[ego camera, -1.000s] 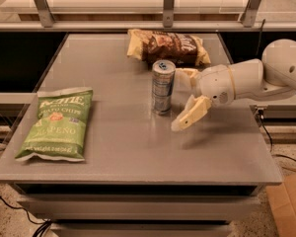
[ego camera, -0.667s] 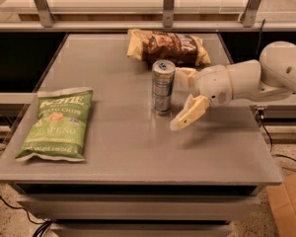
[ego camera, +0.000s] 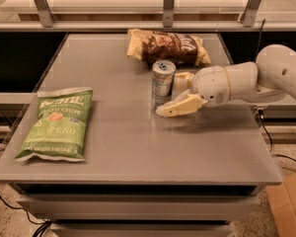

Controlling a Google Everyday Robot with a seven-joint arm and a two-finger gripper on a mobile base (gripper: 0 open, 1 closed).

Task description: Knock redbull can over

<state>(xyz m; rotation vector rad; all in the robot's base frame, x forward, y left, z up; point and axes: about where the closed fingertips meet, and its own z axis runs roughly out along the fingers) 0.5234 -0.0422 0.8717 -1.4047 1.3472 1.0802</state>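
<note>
The redbull can (ego camera: 162, 82) stands upright in the middle of the grey table (ego camera: 138, 147), slim and silver-blue with a silver top. My gripper (ego camera: 173, 95) comes in from the right on a white arm and sits right beside the can. It is half open and closing. The near finger (ego camera: 180, 107) lies low with its tip at the can's base. The far finger (ego camera: 183, 77) is just right of the can's upper half. I cannot tell whether either finger touches the can.
A brown-and-yellow chip bag (ego camera: 167, 47) lies flat just behind the can. A green Kettle jalapeño chip bag (ego camera: 58, 122) lies at the front left. A metal rail runs along the back of the table. A cardboard box (ego camera: 288, 201) sits on the floor at the right.
My gripper has shifted slightly left and partly closed, bringing the near finger's tip up to the can's base. The can still stands upright in the same spot.
</note>
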